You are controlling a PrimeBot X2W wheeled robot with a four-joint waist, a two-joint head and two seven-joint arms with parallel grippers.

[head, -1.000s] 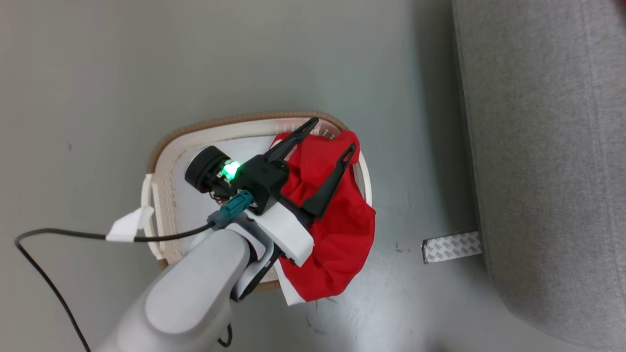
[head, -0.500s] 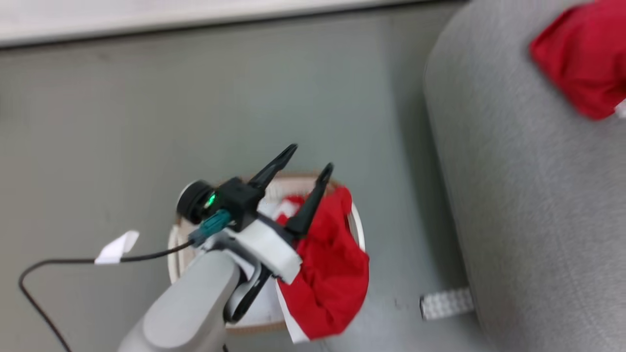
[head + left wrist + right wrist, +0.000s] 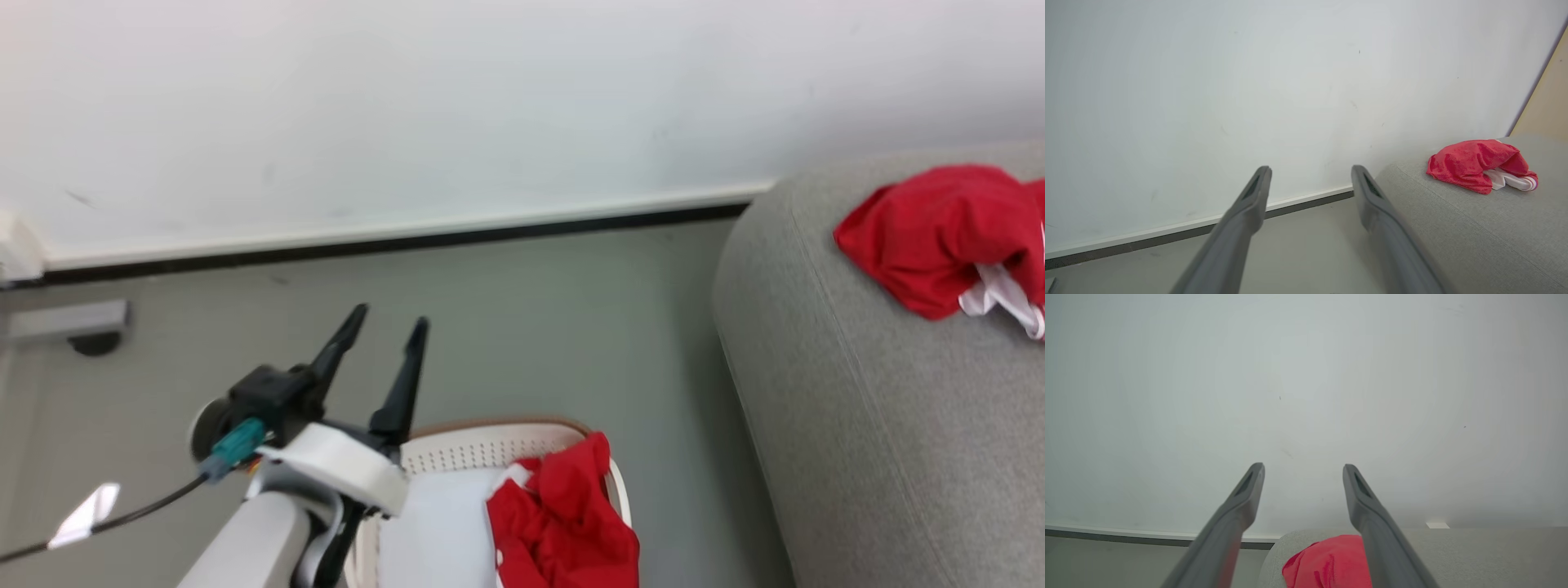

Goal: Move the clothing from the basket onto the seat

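The white perforated basket (image 3: 498, 431) with its brown rim sits on the floor at the bottom of the head view. Red clothing (image 3: 563, 523) hangs over its right side, beside the pale liner (image 3: 433, 531). My left gripper (image 3: 390, 318) is open and empty, up and to the left of the basket, pointing toward the wall. Another red garment (image 3: 931, 237) with white trim lies on the grey seat (image 3: 857, 425). In the left wrist view the left gripper (image 3: 1310, 169) frames the wall, with that garment (image 3: 1470, 165) on the seat (image 3: 1453, 232). My right gripper (image 3: 1303, 466) is open short of the garment (image 3: 1327, 561).
A white wall with a dark baseboard (image 3: 392, 241) runs behind the grey floor. A black cable with a white tag (image 3: 82, 514) trails at the lower left. A grey fitting (image 3: 69, 322) sits by the wall. A beige panel (image 3: 1547, 102) stands beyond the seat.
The head camera has tilted up, bringing the wall and the garment on the seat into view. My left gripper has lifted away from the clothing in the basket, still open and empty.
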